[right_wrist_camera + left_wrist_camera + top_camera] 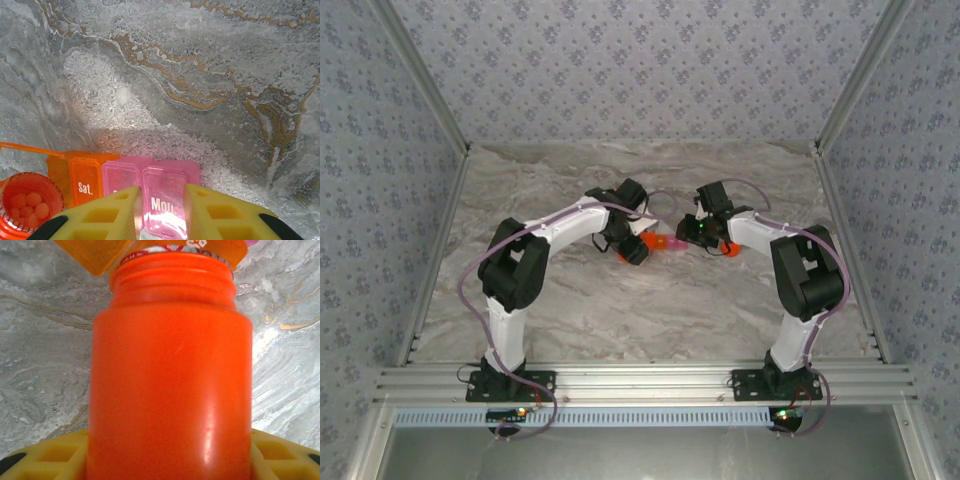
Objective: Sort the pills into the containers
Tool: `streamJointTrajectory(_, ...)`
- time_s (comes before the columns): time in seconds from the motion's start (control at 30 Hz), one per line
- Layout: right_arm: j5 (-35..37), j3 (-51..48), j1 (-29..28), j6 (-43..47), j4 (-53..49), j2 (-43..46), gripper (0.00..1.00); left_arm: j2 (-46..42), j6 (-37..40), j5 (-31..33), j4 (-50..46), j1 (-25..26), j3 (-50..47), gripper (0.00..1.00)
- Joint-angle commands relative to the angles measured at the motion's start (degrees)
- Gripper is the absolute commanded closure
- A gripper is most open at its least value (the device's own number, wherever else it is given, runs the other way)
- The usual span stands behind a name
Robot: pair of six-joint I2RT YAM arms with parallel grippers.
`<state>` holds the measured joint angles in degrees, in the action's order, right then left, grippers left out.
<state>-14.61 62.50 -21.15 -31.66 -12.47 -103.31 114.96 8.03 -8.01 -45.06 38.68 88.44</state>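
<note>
Left pincer (170, 460) clamps the bottle (170, 380), right pincer (161, 200) pinches the pill box (85, 185); hasty tipping could scatter pills (27, 205) over the table (200, 75).

Soft, even light fills the overhead view, leaving faint shadows on the marble table (620, 300). Up close, the orange bottle (170, 390) is blurred, with a white glare streak. The pill box (165, 192) glints.

The left arm (515, 270) and right arm (805, 275) bend inward, wrists near each other. The left gripper (635, 250) clamps the bottle (170, 380); the right gripper (692, 232) pinches the pill box (122, 180) by its pink lid.
</note>
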Motion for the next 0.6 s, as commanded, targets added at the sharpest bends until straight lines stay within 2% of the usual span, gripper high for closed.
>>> streamJointTrajectory(0.0, -1.1, -0.8, -0.5, 0.3, -0.6, -1.5, 0.70, 0.8, 1.3, 1.1, -2.4, 0.5, 2.4, 1.00)
streamJointTrajectory(0.57, -1.1, -0.5, -0.6, 0.3, -0.6, -1.6, 0.70, 2.1, 2.3, 3.7, -4.6, 0.9, 4.3, 1.00)
